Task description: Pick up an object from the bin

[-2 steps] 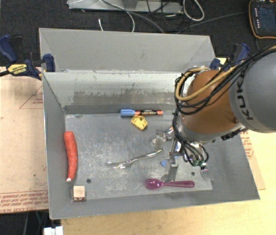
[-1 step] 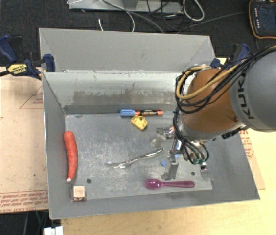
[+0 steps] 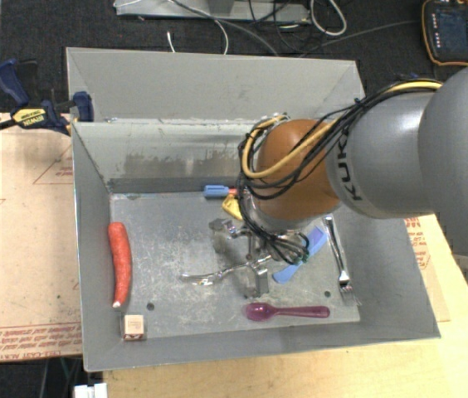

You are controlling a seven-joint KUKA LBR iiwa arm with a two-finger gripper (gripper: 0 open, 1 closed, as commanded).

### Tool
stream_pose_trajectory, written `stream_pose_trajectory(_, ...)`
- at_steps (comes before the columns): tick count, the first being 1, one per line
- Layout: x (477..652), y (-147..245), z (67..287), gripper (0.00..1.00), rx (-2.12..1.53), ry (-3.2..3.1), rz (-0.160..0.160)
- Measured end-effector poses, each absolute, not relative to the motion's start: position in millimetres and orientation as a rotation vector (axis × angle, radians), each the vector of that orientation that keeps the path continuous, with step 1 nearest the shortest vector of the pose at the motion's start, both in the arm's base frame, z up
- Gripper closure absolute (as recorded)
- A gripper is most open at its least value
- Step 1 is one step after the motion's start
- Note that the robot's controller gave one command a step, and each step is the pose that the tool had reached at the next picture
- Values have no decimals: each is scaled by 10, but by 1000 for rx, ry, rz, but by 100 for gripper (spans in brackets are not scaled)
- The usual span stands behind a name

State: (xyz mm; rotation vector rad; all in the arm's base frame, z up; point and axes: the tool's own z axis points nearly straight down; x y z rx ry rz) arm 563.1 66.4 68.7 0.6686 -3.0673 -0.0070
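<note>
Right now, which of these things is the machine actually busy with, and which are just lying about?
In the job: gripper, low over the middle of the bin; silvery metal piece and blue piece nearest it.
Lying about: orange carrot-like stick, small wooden cube, purple spoon, metal tool at right, small blue thing at the back.

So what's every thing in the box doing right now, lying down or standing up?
orange carrot-like stick: lying flat along the left side, nothing touching it.
small wooden block: sitting alone at the front left corner.
purple spoon: lying flat near the front, bowl end to the left.
silver tool: lying flat along the right side.
blue piece: lying by the back wall.
arm: reaching down into the middle of the bin.
</note>
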Motion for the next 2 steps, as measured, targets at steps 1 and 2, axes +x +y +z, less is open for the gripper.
stream_pose_trajectory(1,5657,645,1140,0,652,-3082,0)
stream_pose_trajectory(2,5605,464,1012,0,569,-3088,-7)
